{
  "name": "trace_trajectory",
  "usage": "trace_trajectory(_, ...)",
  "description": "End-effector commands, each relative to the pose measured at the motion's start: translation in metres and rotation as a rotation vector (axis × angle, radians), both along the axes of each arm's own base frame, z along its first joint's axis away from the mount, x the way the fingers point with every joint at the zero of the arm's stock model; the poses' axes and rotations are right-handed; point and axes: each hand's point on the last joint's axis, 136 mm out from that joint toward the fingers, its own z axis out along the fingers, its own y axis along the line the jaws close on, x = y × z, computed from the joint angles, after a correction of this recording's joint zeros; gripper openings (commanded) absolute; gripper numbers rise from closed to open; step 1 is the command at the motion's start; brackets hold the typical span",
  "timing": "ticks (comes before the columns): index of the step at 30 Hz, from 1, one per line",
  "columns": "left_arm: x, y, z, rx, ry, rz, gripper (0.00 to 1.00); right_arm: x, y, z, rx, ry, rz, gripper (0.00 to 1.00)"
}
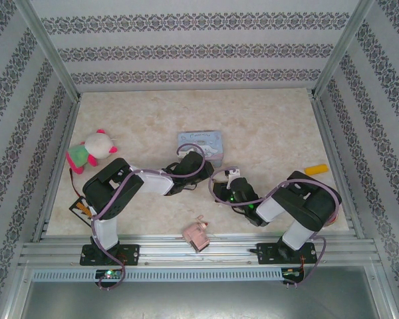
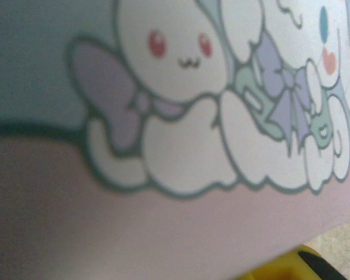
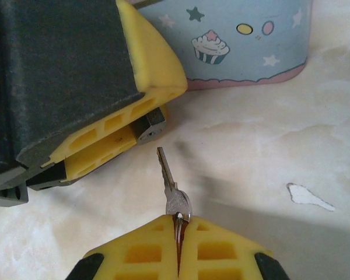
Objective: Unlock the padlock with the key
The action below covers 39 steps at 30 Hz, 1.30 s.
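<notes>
Right end effector (image 3: 179,226) is at the bottom of the right wrist view, its two yellow fingers pressed together on the bow of a small silvery key (image 3: 170,184). The key's blade sticks out ahead of the fingertips, tilted slightly left, and points at the padlock (image 3: 150,128). Its tip stops just short of the padlock and does not touch it.

Left end effector (image 3: 141,118) comes in from the upper left of that view. Its yellow fingers are clamped on the padlock, of which just one dark, metallic corner pokes out between them, just above the tabletop (image 3: 262,146). The shackle cannot be made out.

Behind both stands a pale blue tin (image 3: 245,41) with a pink base rim and a cupcake print, resting on the marbled beige tabletop. The left wrist camera sits very close to the tin's printed side (image 2: 181,116), where white cartoon rabbits with lilac bows show, blurred.

From above, the two end effectors meet near the middle of the tabletop, just in front of the tin (image 1: 201,145). A pink and white plush toy (image 1: 93,149) lies at the left edge, a pink blocky object (image 1: 196,232) near the front rail, and a yellow piece (image 1: 316,169) to the right.
</notes>
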Motion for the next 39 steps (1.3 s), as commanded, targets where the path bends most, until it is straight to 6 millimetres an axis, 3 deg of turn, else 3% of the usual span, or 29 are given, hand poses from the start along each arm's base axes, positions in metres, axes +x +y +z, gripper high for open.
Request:
trace_trajectory(1,0.006,-0.011,0.031,-0.087,-0.063,0.001,0.10,0.006,0.003,0.008,0.026,-0.041,-0.020,0.00)
trace_trajectory(39,0.005,-0.016,0.028,-0.108,-0.049,-0.013,0.09,0.013,0.009,0.020,0.057,-0.103,-0.016,0.00)
